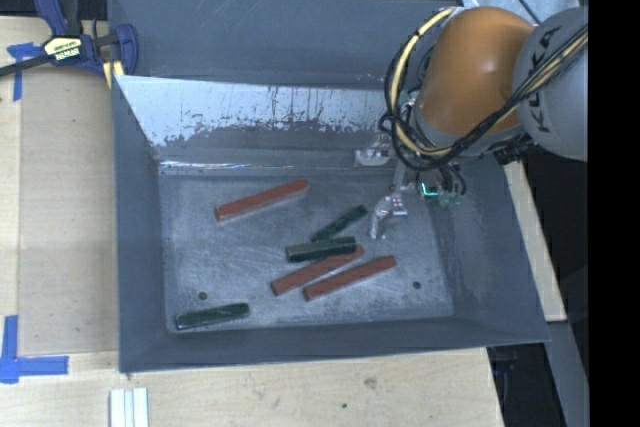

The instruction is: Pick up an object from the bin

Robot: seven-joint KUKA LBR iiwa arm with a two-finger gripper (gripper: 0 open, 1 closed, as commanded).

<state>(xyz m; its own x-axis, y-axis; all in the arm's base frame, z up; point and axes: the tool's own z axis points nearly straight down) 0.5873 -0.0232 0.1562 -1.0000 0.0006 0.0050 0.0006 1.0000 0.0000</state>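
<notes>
My tool point(388, 215) hangs low over the floor of the bin point(140, 215), toward 3 o'clock from its middle. I cannot tell whether it is open or closed, and I see nothing in it. Just at its 9 o'clock lies a dark green stick point(340, 223), the upper edge of a loose cluster with a second green stick point(320, 250) and two red-brown sticks point(318, 272). I judge the near green one my likeliest pick, because its near end lies free of the others.
</notes>
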